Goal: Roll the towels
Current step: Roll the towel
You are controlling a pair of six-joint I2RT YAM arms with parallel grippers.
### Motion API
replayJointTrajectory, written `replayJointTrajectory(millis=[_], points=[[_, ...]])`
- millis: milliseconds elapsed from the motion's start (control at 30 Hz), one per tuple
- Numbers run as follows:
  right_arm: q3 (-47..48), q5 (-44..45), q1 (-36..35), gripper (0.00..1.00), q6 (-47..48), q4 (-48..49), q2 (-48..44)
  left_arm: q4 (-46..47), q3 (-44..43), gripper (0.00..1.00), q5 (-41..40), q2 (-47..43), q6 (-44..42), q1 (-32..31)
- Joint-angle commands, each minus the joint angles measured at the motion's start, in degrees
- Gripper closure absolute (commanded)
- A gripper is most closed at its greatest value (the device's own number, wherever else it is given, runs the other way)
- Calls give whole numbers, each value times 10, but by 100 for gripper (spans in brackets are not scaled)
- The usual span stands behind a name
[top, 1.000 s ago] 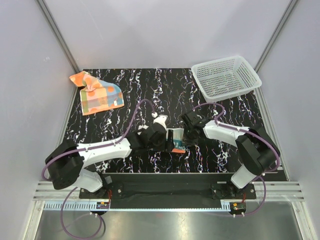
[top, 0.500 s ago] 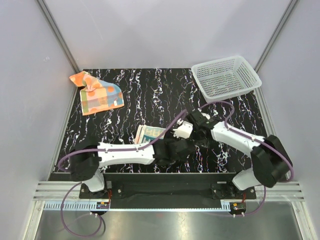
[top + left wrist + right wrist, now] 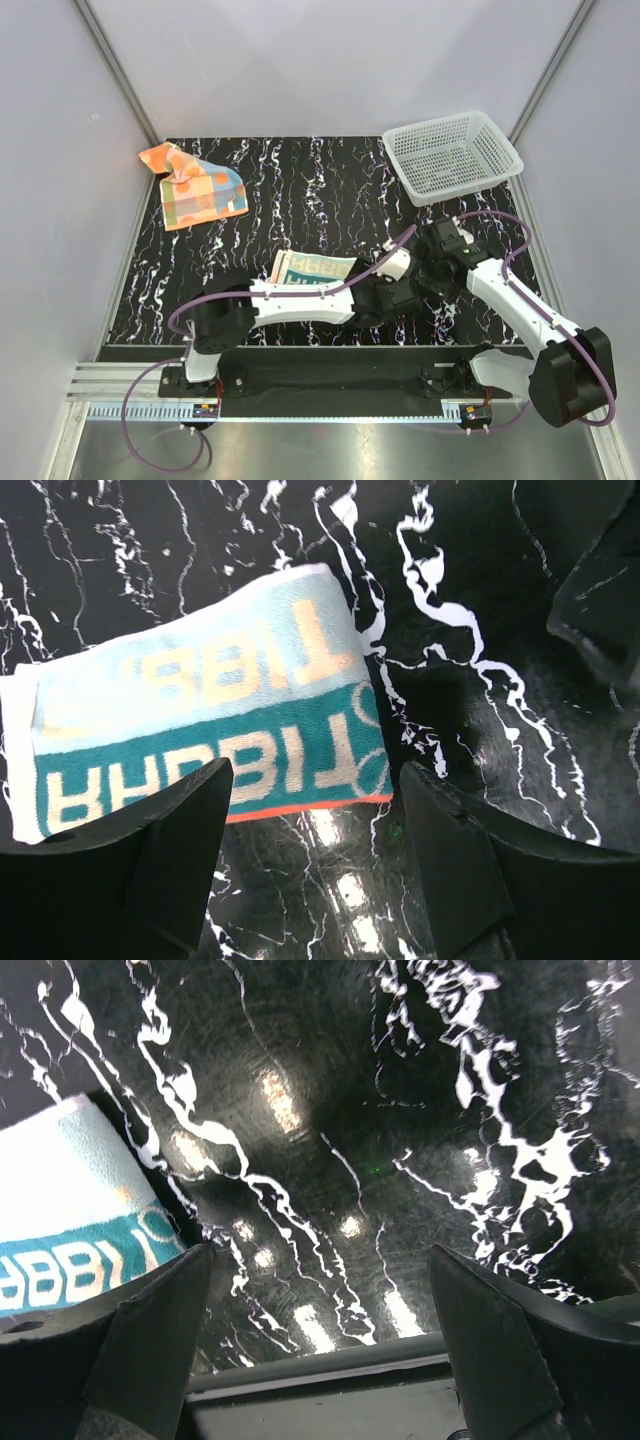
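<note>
Cream towel: one, flat, front middle of counter
Orange towel: one, far left corner
Basket: one, far right corner
Left hand: released, empty, over cream towel's edge
Right hand: released, empty

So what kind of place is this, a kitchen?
Probably a robot test booth: a left arm and right arm bolted by a black marbled table, plain pale walls, a cream towel, an orange towel and a basket.
</note>
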State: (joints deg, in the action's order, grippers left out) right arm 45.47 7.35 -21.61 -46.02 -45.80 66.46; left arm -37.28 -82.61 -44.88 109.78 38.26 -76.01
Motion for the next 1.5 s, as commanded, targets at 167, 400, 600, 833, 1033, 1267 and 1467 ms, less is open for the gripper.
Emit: replayJointTrajectory(millis=[167,400,600,833,1033,1267,1467], points=[[-11,-31,14,5,21,19,-8,-74,-50,29,2,68,55,-3],[-18,-44,18,5,29,30,12,-47,-29,30,34,89,64,-5],[-21,-44,18,5,30,35,14,-13,-10,31,43,79,58,-7],[-22,-45,19,5,30,40,24,6,-12,32,48,86,50,-14],[-21,-45,20,5,31,41,28,9,-15,43,51,110,59,-14],[-17,-47,20,6,36,39,34,22,15,54,54,114,74,-12],[-11,-48,20,7,37,36,39,53,45,64,78,111,77,-3]])
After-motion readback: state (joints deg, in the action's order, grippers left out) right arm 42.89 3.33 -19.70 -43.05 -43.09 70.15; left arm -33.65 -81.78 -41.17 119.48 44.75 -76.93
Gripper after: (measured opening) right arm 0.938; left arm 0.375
